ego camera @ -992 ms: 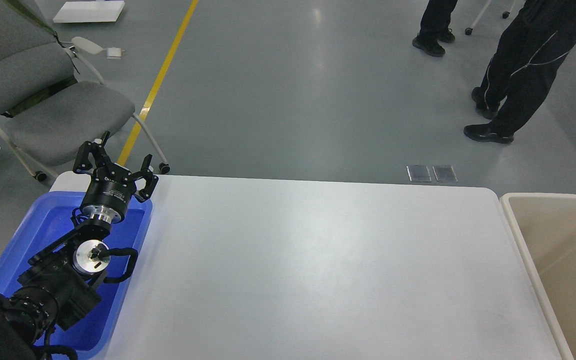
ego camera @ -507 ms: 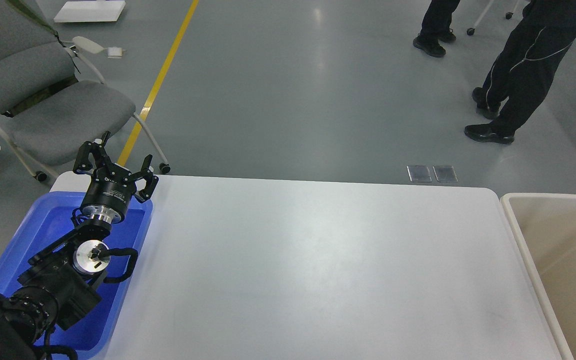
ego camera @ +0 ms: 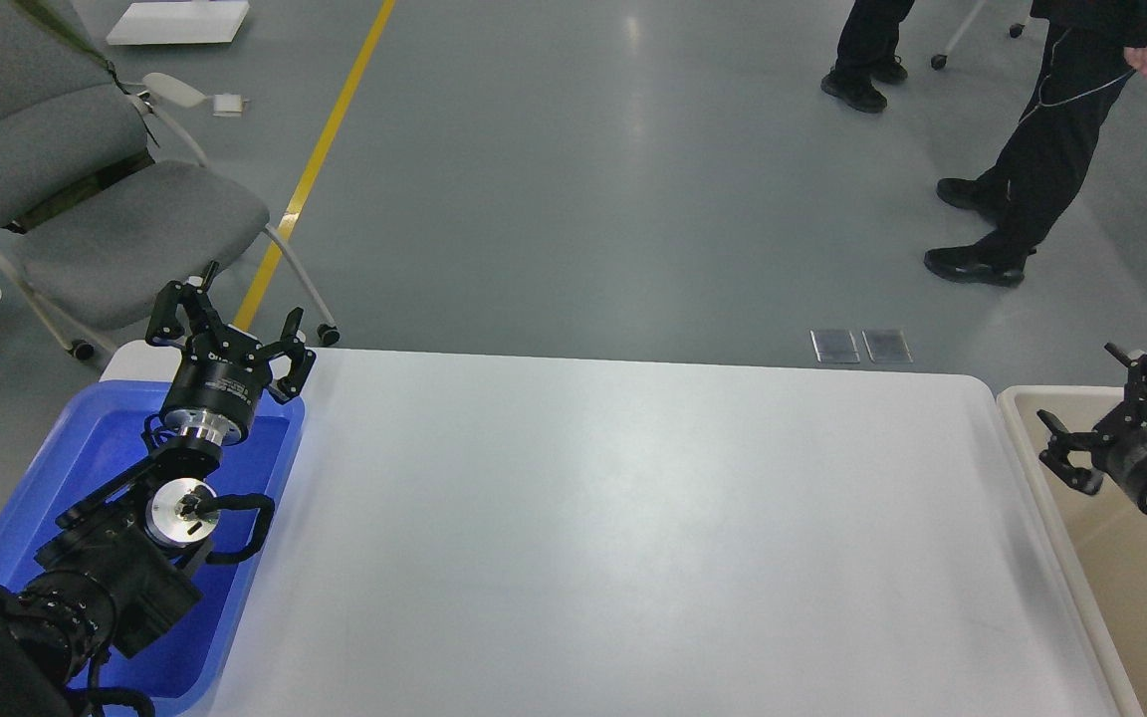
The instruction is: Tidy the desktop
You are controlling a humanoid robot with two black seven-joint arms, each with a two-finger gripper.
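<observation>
The desktop is a wide matte white tabletop with rounded corners, bare of loose objects in the part I see. My left gripper is open and empty, held above the far end of the blue tray at the table's left. My right gripper is open and empty, held above the beige bin at the table's right edge.
A grey chair stands beyond the table's far left corner. Two people in black stand on the grey floor at the far right. A yellow floor line runs away from the table.
My right arm has risen into view over the beige bin, from barely showing at the right edge to partly seen. My left arm has not moved. The nearer person has shifted his legs.
</observation>
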